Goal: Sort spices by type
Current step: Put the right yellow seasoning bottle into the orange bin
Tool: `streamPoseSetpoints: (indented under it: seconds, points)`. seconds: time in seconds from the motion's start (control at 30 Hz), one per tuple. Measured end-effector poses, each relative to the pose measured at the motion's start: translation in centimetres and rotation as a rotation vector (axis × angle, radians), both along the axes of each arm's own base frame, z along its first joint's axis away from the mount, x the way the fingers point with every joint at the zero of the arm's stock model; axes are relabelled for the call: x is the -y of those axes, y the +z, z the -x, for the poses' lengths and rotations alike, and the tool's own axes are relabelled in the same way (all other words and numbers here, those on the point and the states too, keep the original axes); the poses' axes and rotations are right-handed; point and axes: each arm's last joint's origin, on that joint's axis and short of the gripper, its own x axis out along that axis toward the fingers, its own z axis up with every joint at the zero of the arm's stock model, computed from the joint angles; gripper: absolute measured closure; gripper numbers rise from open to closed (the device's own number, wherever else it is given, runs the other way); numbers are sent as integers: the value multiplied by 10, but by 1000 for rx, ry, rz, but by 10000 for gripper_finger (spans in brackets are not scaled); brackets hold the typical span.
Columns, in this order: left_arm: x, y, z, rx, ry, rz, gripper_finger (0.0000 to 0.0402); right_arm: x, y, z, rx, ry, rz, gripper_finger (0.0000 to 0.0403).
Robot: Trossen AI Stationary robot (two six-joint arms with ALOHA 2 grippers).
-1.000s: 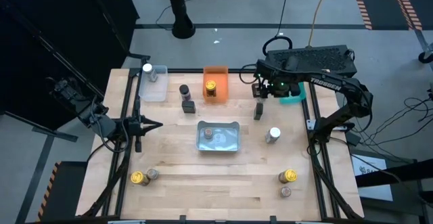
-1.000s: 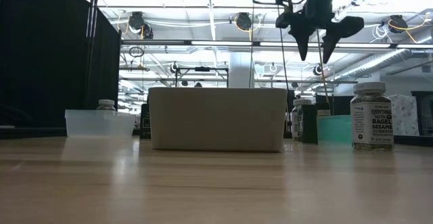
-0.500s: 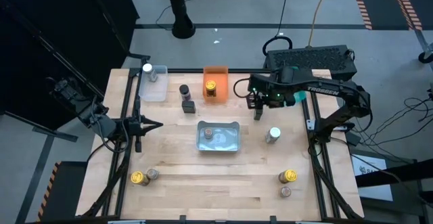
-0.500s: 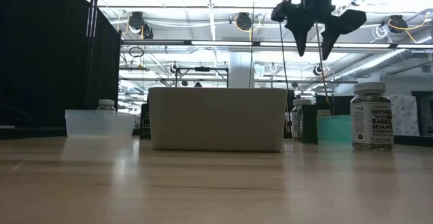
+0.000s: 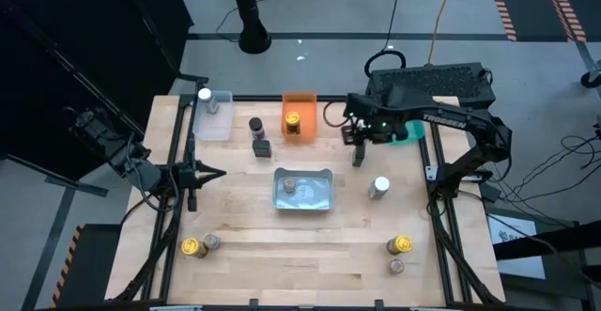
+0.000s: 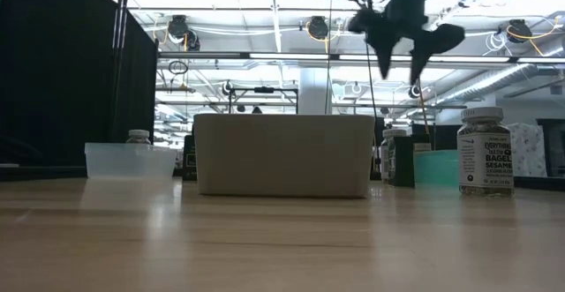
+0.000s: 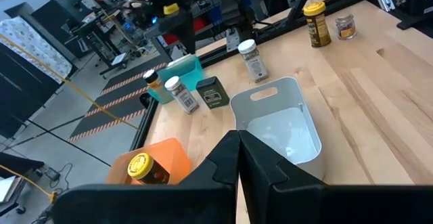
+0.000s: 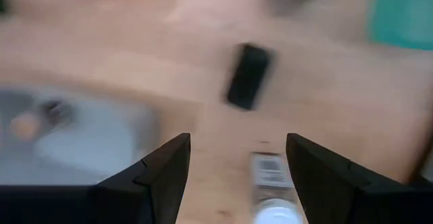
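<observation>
The spices are small jars spread over the table. A gold-lidded one stands in the orange bin and a white-lidded one in the clear bin. A brown-lidded one is in the grey bin. My right gripper hangs open high over the far right, pointing down above a black-lidded jar, with a white-lidded jar nearby. My left gripper waits shut at the left, holding nothing.
Two black jars stand between the clear and orange bins. Gold and brown jars stand in pairs at the near left and near right. A teal bin lies partly under my right arm. Bare wood lies along the near edge.
My right gripper has drifted a little toward the table's left edge, staying open and high above the table. No jar has moved.
</observation>
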Motion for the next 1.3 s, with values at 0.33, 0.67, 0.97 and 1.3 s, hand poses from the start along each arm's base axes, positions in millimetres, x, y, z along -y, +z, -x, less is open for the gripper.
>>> streamPoseSetpoints:
  seconds: [0.33, 0.67, 0.97, 1.3]
  points:
    - [0, 0, 0, -1, -7, 4, 386, -30, -2, -10, -3, 80, -38, 177]
    - [0, 0, 0, 2, 0, 28, 386, -82, -2, -13, -6, 573, -83, 177]
    - [0, 0, 0, 2, 0, 28, 386, -127, -2, -7, -70, 306, -191, 177]
    - [0, 0, 0, 4, 13, 70, 386, -208, -1, 20, -146, 293, -257, 177]
